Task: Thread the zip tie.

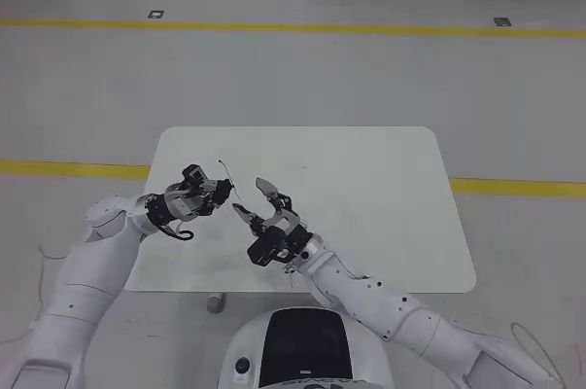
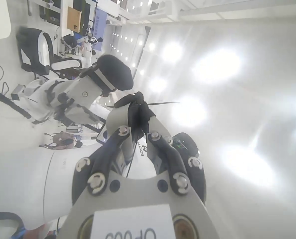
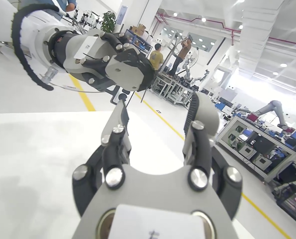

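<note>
a: left gripper [image 1: 213, 191] is hanging above the left part of the table [image 1: 390, 214], fingers pressed together and pinching the tie [image 1: 224, 169].

b: and the tie is sitting up off the table, a thin black tail poking out past the fingertips, away from the robot.

a: right gripper [image 1: 254, 197] is hovering just beside it, jaws spread wide.

b: from the right wrist the two grippers are facing each other, with the tail pointing down toward those spread fingers.

a: is the tail touching them?

b: looking apart to me, but the tail is so thin i'm not making out where its tip is ending.

a: from the left wrist the tie is running back between the pressed fingers, and a black strand is trailing down toward the wrist.

b: and both grippers are sitting up above the tabletop, over its left part, about midway between the near and far edges.
</note>
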Robot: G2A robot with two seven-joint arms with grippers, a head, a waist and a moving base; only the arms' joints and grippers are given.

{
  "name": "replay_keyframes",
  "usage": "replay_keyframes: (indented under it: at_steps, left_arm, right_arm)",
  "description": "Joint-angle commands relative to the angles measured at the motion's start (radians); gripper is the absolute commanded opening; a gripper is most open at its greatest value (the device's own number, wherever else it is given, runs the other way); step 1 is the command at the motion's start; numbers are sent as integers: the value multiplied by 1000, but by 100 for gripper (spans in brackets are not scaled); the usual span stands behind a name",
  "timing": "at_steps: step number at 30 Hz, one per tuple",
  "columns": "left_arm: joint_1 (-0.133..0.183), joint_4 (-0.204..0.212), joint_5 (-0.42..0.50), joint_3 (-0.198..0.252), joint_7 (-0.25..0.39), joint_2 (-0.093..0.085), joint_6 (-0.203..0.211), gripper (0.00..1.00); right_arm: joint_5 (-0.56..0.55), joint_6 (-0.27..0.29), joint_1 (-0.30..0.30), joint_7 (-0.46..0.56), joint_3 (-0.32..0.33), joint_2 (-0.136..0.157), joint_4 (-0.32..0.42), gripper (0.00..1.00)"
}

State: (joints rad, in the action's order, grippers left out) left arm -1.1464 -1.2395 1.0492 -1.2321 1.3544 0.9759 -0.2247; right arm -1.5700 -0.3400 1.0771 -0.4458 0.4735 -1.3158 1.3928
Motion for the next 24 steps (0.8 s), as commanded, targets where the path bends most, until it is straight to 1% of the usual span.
replay_keyframes:
  at_steps: [1, 12, 17, 24]
  left_arm:
    - [0, 0, 0, 0, 0, 0, 0, 0]
    - [0, 0, 0, 0, 0, 0, 0, 0]
    - [0, 0, 0, 0, 0, 0, 0, 0]
    - [0, 0, 0, 0, 0, 0, 0, 0]
  right_arm:
    - [0, 0, -3, 2, -4, 0, -2, 30]
    - [0, 0, -30, 7, -30, -8, -7, 17]
    - [0, 0, -46, 9, -48, -9, -10, 15]
    - [0, 0, -54, 11, -57, -9, -11, 13]
